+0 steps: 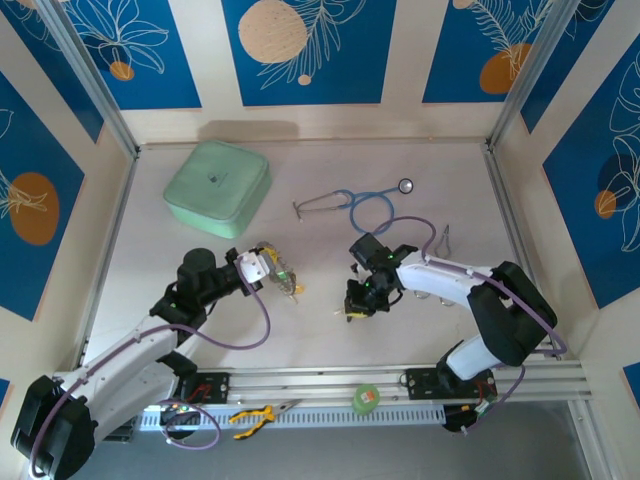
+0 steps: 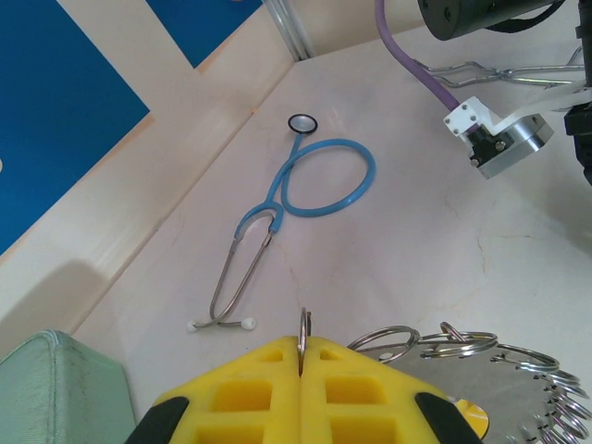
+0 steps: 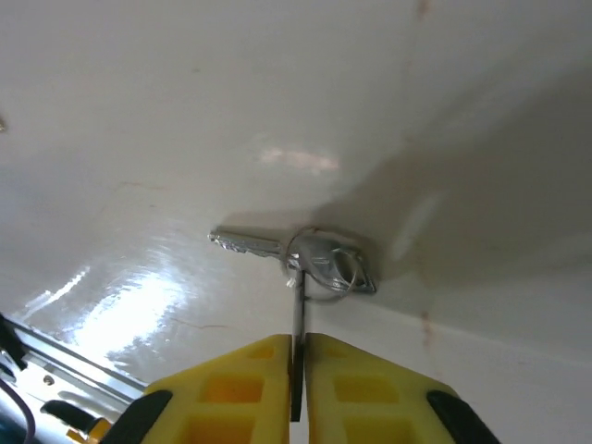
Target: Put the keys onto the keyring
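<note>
Left tool (image 2: 302, 350): pads pressed together, pinching keyring (image 2: 302, 324) edge-on; keys (image 2: 518, 379) hung bunched beside it. Right tool (image 3: 298, 344): pads opening slightly around black head of key (image 3: 242, 243), which lay on surface (image 3: 185, 111). Stethoscope (image 2: 314, 185) lay apart.

My left arm (image 1: 120, 358) and right arm (image 1: 440, 278) are white link shells with chunky black joint housings, and a purple cable (image 2: 398, 48) runs along each. My left gripper (image 2: 302, 351) and right gripper (image 3: 298, 347) wear bright yellow pads (image 2: 259, 370) moulded with square recesses and flanked by black.
</note>
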Robot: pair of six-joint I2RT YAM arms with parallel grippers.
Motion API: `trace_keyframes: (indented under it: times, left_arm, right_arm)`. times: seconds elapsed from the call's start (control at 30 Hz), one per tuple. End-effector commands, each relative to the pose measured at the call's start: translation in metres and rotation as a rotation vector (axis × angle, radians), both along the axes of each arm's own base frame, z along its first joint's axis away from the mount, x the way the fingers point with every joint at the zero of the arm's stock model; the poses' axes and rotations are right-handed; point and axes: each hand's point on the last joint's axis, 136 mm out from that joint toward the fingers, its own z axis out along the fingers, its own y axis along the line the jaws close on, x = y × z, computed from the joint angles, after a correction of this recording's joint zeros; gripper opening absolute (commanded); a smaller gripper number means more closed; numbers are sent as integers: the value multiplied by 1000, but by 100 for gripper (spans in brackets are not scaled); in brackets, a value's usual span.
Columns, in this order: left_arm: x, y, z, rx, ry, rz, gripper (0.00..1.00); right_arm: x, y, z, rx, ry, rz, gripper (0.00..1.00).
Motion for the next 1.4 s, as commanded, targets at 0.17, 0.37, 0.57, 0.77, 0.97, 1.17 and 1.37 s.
trace_keyframes:
  times: [0.17, 0.37, 0.57, 0.77, 0.97, 1.17, 1.37]
  left_arm:
    - [0, -6, 14, -9, -46, -22, 0]
    - [0, -7, 15, -14, -47, -28, 0]
    - [0, -7, 15, -14, -44, -32, 0]
    - [-5, -9, 15, -10, -44, -56, 0]
    - [-6, -10, 13, -10, -42, -67, 0]
    - [-6, -10, 13, -2, -39, -68, 0]
    - [-6, -10, 12, 1, -38, -66, 0]
  right_arm:
    - [-6, -26, 5, -93, -13, 40, 36]
    - [10, -34, 9, -142, -88, 44, 42]
    - [24, -18, 11, -208, -147, 127, 42]
    - [27, -14, 4, -336, -173, 185, 46]
    - [28, -3, -2, -368, -175, 214, 43]
    - [26, -2, -10, -417, -161, 230, 37]
    - [22, -10, -12, -481, -164, 251, 27]
